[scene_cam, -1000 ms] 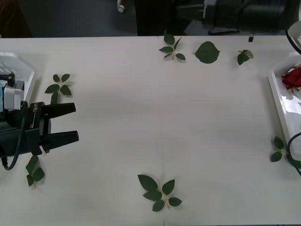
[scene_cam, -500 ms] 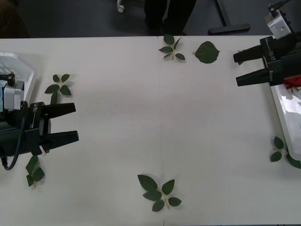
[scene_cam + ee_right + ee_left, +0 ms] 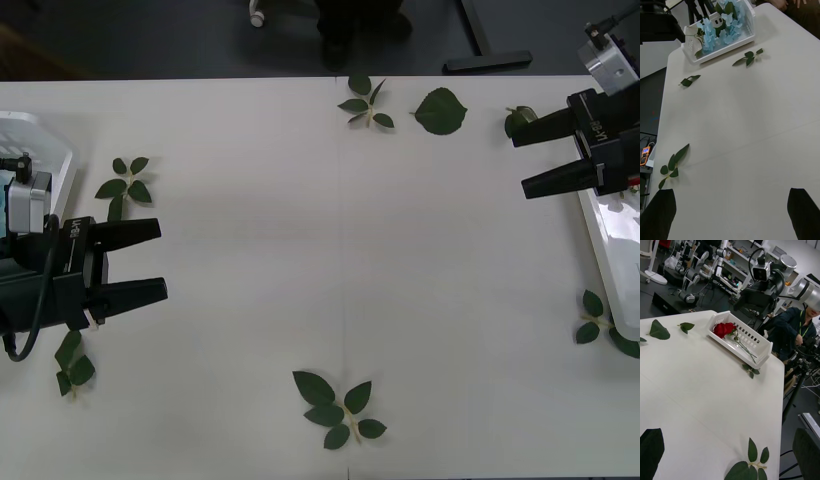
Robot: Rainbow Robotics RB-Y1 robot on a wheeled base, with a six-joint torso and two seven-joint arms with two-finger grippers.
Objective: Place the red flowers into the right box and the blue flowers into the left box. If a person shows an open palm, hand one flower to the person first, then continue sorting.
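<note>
On the counter only loose leaf sprigs lie between the arms, so sorting looks finished. The red flowers rest in the right box, just beside the right gripper, released and empty. The blue flowers fill the left box beside the left gripper, also released.

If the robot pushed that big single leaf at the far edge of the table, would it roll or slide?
The single leaf lies flat and thin, so it would probably slide, not roll. It looks light and bendy, so it might flutter or curl.
</note>
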